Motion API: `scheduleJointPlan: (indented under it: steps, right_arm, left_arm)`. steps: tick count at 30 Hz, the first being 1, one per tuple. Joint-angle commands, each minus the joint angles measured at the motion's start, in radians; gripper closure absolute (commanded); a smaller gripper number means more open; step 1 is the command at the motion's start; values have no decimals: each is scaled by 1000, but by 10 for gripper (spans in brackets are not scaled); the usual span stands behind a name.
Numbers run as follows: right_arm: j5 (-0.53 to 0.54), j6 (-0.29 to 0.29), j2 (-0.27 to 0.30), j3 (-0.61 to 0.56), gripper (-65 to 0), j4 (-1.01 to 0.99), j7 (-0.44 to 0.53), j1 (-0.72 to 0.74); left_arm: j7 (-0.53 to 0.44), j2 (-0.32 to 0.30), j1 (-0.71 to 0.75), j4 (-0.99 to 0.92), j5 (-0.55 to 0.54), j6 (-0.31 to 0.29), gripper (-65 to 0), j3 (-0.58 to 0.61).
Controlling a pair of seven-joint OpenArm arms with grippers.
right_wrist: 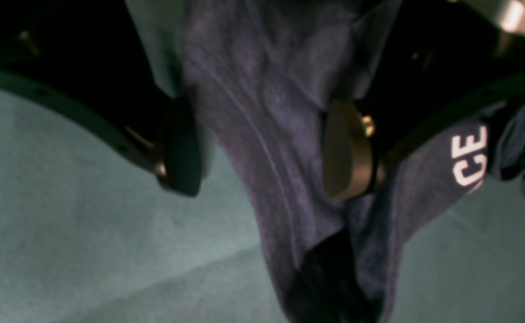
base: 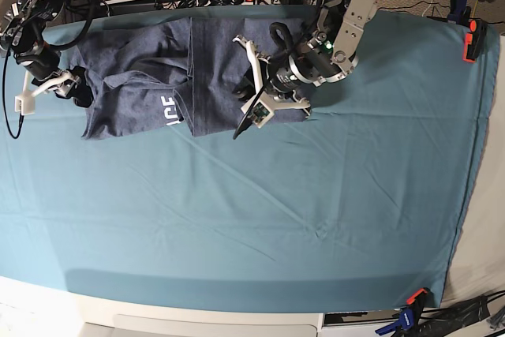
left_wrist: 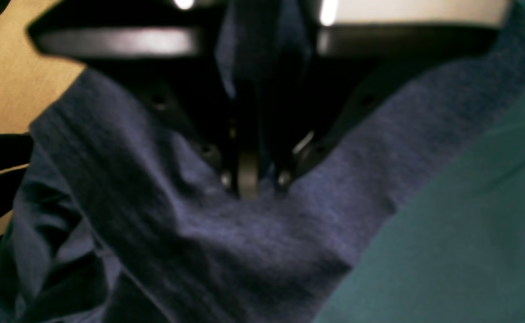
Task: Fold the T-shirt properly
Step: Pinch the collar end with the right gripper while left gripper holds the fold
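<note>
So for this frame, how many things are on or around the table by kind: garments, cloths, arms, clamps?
T-shirt: 1
Teal table cloth: 1
Robot arms: 2, left, right
Clamps on the cloth's edges: 2, orange at the far right, blue and orange at the near right
Total: 6

You can read only part of one print: white block letters "CE" on the T-shirt (right_wrist: pixel 423 188), clear in the right wrist view, small but legible from the base.
</note>
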Motion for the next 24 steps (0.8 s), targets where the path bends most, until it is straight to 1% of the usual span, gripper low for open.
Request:
scheduleJointPlan:
  steps: [1, 6, 12, 15, 19, 22, 24]
  right_arm:
    - [21, 12, 23, 4, -437, 14, 31, 9]
    - [15, 12, 23, -21, -437, 13, 34, 9]
    - [14, 12, 23, -148, -437, -27, 50, 9]
    - [21, 12, 23, -179, -437, -27, 55, 10]
    - [98, 12, 23, -174, -437, -27, 3, 9]
    - [167, 12, 23, -163, -437, -27, -52, 8]
    - [202, 12, 23, -156, -437, -27, -74, 7]
  left_arm:
    - [-24, 6, -11, 17, -19, -7, -83, 1]
    - [-26, 6, -11, 17, -24, -7, -83, 1]
    - [-25, 6, -14, 17, -24, -7, -83, 1]
    - [-24, 6, -13, 17, -24, -7, -83, 1]
    - [-24, 6, -13, 17, -24, -8, -83, 1]
    - [-24, 6, -13, 17, -24, -33, -83, 1]
    - [-24, 6, -13, 17, -24, -33, -83, 1]
